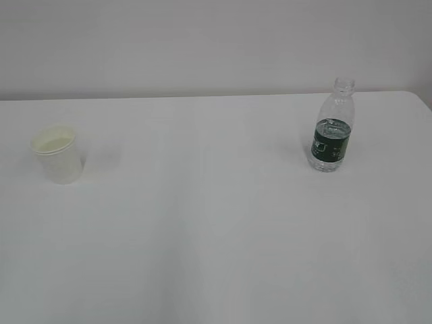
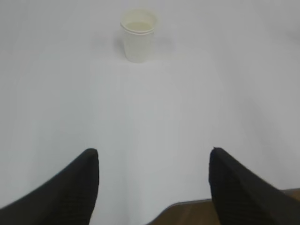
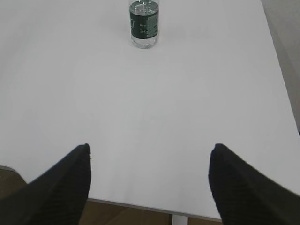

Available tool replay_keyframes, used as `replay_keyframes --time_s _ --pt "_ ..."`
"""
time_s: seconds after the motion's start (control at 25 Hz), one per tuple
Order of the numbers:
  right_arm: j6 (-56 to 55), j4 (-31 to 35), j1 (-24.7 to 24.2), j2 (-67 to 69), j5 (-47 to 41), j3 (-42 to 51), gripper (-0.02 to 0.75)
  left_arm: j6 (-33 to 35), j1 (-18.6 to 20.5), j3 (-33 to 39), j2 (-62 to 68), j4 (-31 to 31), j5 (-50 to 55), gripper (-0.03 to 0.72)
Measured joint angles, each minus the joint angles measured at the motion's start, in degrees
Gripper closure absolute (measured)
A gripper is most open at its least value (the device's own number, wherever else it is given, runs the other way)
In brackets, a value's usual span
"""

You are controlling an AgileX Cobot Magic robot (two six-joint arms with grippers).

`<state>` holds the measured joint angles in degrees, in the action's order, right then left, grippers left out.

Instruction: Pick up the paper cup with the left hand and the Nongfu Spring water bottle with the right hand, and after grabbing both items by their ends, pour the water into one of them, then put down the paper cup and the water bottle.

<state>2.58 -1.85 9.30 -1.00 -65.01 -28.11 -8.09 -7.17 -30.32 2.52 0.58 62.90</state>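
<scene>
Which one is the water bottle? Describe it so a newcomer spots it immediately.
On the white table, look to the right side near the far edge. The water bottle stands upright there: clear, capless, with a dark green label, taller than the white paper cup far left.

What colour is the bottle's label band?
Dark green with white marks on the label band, clearest in the right wrist view.

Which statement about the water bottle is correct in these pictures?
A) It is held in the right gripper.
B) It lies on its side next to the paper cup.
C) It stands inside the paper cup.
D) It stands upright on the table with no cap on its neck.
D: the water bottle stands upright on the white table with an open, capless neck, far from the paper cup, and the right gripper is open and well short of it.
</scene>
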Motion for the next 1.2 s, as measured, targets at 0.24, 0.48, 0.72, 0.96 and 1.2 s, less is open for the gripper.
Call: replay_keyframes --time_s 0.24,0.48,0.72,0.96,1.2 --pt "0.0 0.0 -0.2 0.0 0.0 0.0 0.146 0.0 6.2 0.0 -2.1 0.0 0.0 0.168" --pt "0.0 0.0 -1.0 0.0 0.0 0.0 0.147 0.0 9.9 0.0 -2.1 0.0 0.0 0.172" --pt "0.0 0.0 -1.0 0.0 0.0 0.0 0.147 0.0 10.0 0.0 -2.1 0.0 0.0 0.174" --pt "0.0 0.0 -1.8 0.0 0.0 0.0 0.147 0.0 10.0 0.0 -2.1 0.0 0.0 0.175" --pt "0.0 0.0 -2.7 0.0 0.0 0.0 0.147 0.0 10.0 0.0 -2.1 0.0 0.0 0.185"
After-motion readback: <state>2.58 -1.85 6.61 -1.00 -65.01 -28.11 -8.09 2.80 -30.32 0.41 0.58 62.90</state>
